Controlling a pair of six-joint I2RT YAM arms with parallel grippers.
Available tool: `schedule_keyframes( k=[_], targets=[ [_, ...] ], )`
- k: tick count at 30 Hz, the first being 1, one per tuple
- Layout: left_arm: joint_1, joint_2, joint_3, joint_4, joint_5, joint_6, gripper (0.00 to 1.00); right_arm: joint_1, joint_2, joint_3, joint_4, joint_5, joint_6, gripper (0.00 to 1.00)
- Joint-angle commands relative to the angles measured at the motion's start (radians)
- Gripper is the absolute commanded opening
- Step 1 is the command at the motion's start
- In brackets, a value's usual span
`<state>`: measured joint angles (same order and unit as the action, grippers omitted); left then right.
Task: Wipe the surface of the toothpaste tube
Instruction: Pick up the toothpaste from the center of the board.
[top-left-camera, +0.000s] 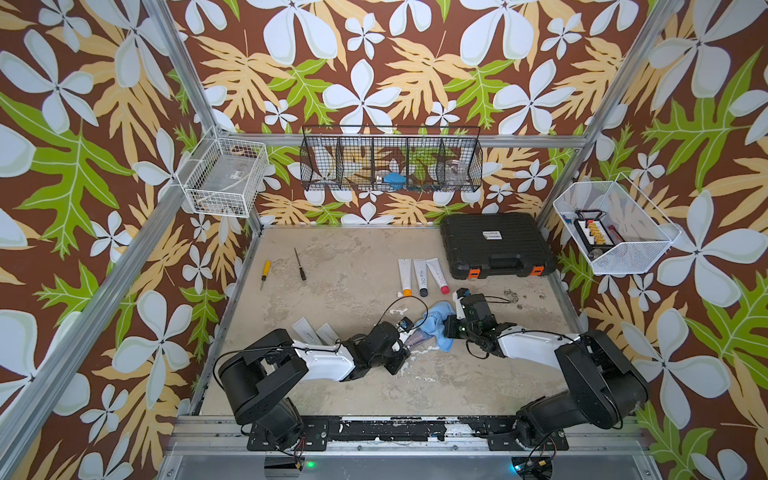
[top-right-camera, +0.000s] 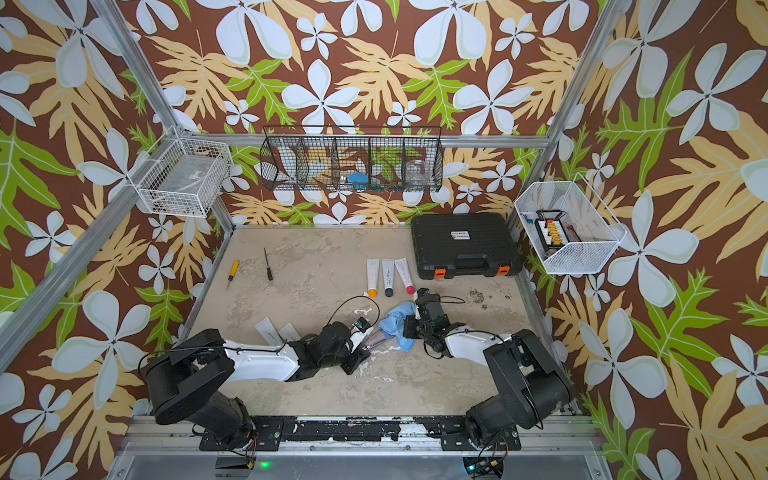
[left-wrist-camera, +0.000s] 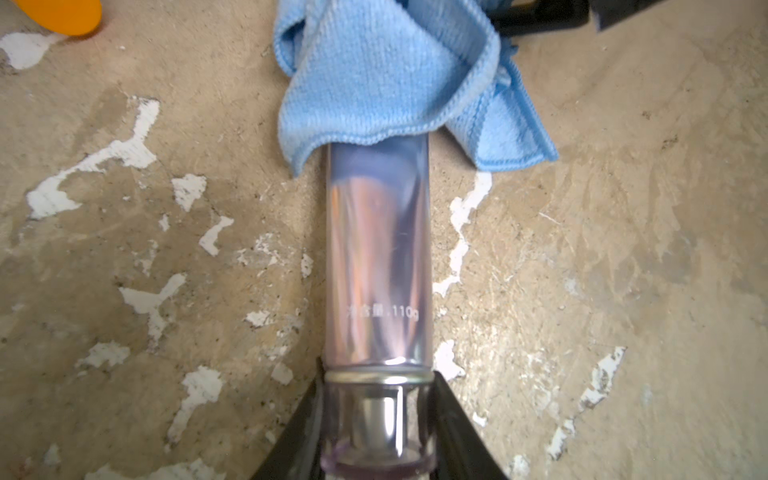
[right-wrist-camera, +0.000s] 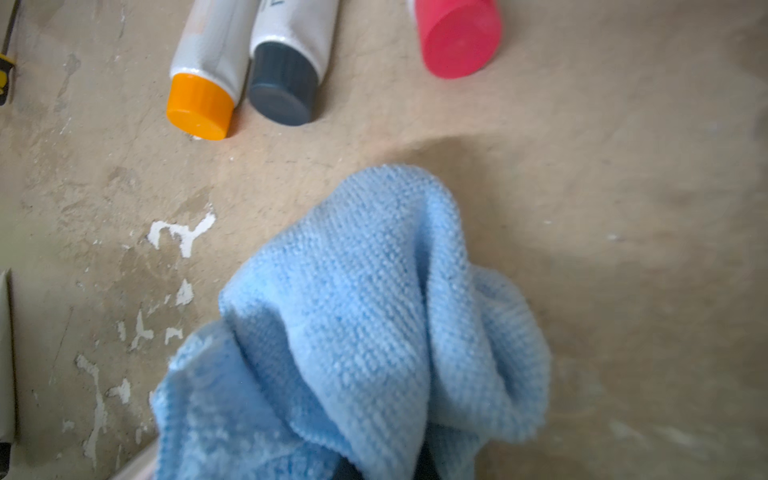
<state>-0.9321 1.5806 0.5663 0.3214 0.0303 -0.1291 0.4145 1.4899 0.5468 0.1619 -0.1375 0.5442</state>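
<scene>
Left gripper (left-wrist-camera: 376, 415) clasping glossy tube (left-wrist-camera: 378, 249), right gripper nubby cloth (left-wrist-camera: 386, 70)

Left wrist view: toothpaste tube (left-wrist-camera: 378, 249) vanishes under blue cloth (left-wrist-camera: 386, 75) at the end farthest from the left gripper (left-wrist-camera: 378, 461). Characters printed before "110g" too blurred to read. Gripper's black fingers (left-wrist-camera: 457, 444) cut off by frame edge.

Right wrist view: cloth bunches over the right gripper (top-left-camera: 445, 328); its jaws are hidden. Ahead of it, three capped tubes (right-wrist-camera: 286, 79) cropped, bodies mostly out of frame.

Both top views: tube barely shows between left gripper and cloth.
</scene>
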Motion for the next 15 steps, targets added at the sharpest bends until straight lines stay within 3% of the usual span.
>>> schedule_keyframes(
  k=[1,9,15],
  targets=[
    [0.0,-0.008,-0.002,0.025,-0.011,0.002,0.22,-0.029,-0.031,0.036,-0.141,-0.028,-0.053,0.0],
    [0.004,-0.038,-0.016,0.009,-0.077,-0.035,0.24,-0.13,-0.194,0.108,-0.275,-0.052,-0.097,0.0],
    [0.033,-0.076,-0.034,-0.025,-0.11,-0.079,0.22,-0.142,-0.297,0.084,-0.286,-0.074,-0.053,0.0]
  ],
)
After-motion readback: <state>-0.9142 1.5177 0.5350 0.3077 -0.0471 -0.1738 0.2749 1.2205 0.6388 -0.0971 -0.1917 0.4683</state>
